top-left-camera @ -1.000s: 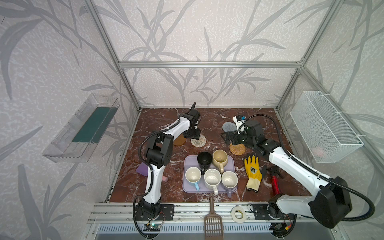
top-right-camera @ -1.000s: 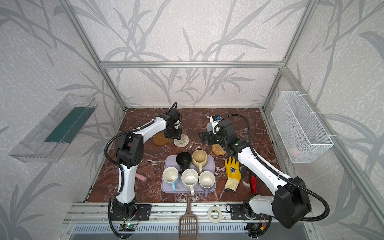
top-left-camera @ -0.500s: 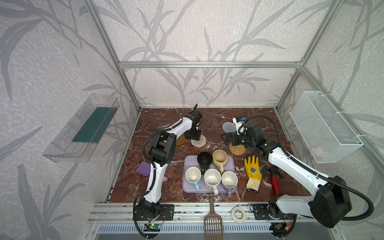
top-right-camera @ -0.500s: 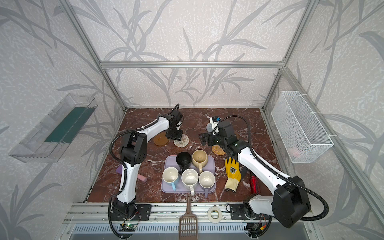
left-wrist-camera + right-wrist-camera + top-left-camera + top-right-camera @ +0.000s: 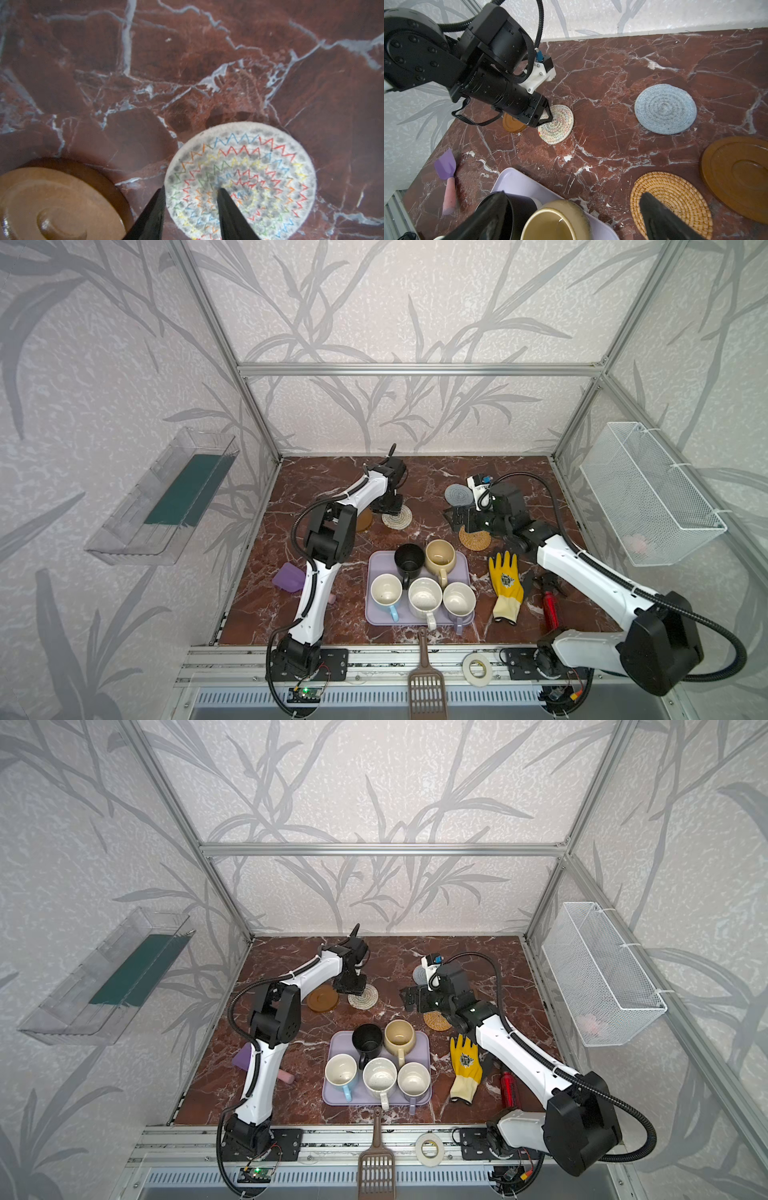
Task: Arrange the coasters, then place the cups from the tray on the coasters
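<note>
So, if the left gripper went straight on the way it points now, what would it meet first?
Most likely the cream woven coaster: the left gripper points down at its rim, one finger over the weave, the other just off its edge over the table. Height above it is unclear.

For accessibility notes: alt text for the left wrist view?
The left tool straddles the rim of a cream woven coaster with coloured zigzag stitching on a red marble table; an amber-brown coaster lies beside it.

Pale walls with grey leaf print stand behind an aluminium frame. The tabletop is red-brown veined marble. A clear bin and a wire basket hang on opposite walls.
</note>
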Tool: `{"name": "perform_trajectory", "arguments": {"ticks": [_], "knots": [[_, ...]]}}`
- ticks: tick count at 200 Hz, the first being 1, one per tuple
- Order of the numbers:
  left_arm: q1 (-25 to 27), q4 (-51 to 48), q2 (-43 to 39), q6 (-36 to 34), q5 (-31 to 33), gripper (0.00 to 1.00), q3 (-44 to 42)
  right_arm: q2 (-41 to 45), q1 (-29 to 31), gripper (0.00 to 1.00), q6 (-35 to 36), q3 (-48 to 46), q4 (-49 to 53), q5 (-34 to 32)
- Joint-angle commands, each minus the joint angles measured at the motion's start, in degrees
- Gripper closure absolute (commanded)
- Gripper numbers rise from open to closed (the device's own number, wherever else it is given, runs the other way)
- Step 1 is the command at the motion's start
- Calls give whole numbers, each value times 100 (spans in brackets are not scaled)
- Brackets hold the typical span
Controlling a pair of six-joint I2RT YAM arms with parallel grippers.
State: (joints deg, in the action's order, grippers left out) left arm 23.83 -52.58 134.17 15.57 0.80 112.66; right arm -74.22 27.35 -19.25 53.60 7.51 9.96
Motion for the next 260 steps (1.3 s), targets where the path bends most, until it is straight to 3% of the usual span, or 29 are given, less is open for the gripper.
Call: {"name": "perform_trajectory", "arguments": {"ticks": [1, 90, 132, 151, 168, 179, 212, 260], "knots": [[-15, -289, 139, 113, 238, 56, 159, 74, -28, 1, 96, -69, -79, 11], [-7, -141, -304, 376, -49, 50, 247, 100, -61, 1, 29, -96, -97, 84], [19, -406, -829, 621, 81, 42, 501, 326, -136, 1, -232, -49, -85, 224], [29, -183, -1404, 711, -13, 29, 164, 388, -150, 1, -56, 22, 121, 88], [-10, 509, -2157, 1028, -737, 9, -431, 357, -350, 1, 17, 150, 288, 264], [20, 1268, -2713, 1375, -1025, 1, -864, 293, -562, 1, -51, 223, 293, 505], [246, 2789, -3869, 2033, -1109, 1, -1947, -70, -1109, 1, 31, 777, 811, 741], [356, 4515, -4603, 3003, -1654, 1, -3517, -1040, -1364, 1, 449, 1599, 1273, 676]]}}
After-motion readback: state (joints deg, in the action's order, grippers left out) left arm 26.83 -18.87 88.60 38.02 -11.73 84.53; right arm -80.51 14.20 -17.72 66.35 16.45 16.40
